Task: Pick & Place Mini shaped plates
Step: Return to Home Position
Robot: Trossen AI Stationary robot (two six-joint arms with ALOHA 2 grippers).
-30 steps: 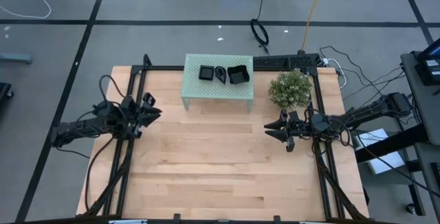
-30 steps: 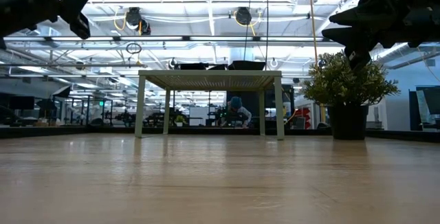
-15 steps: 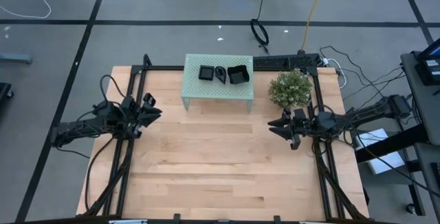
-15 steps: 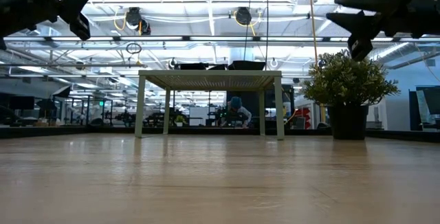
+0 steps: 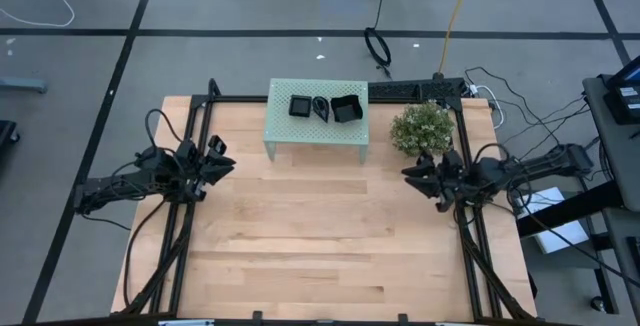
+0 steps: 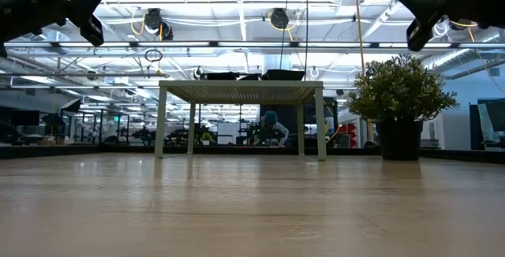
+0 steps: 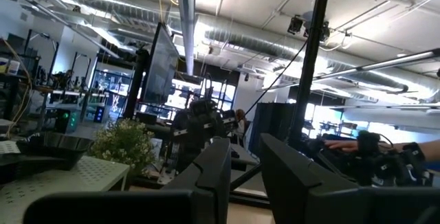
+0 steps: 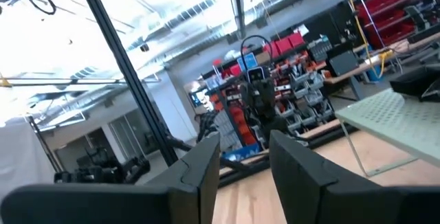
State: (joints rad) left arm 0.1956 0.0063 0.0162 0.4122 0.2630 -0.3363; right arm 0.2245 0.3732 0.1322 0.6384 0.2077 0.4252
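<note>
**Task items.** The small glossy black mini shaped plates [image 5: 320,107] sit in a row on top of the mint-green perforated stand [image 5: 316,134], at the far edge of the light wooden table [image 5: 300,236]. Seen from above, a square plate [image 5: 300,106] is at the left end of the row. A drop-shaped plate [image 5: 320,108] is in the middle, and a larger curved-rim square plate [image 5: 347,110] is at the right. How many plates are stacked at each spot cannot be told. In the low view only dark rims [image 6: 272,74] show above the stand top.

**Left gripper.** The left gripper [image 5: 224,156] hangs above the table's left edge, well apart from the stand. Its wrist view shows the two dark fingers [image 7: 213,176] parted by a narrow gap, with nothing between them.

**Right gripper.** The right gripper [image 5: 412,174] hangs above the right side of the table, near the bushy green plant in a dark pot [image 5: 422,128] and not touching it. Its fingers [image 8: 206,162] stand apart and hold nothing.

**Other.** In the low view both grippers are raised well above the tabletop, at the upper corners. A person [image 6: 272,127] is visible in the room beyond, seen under the stand.
</note>
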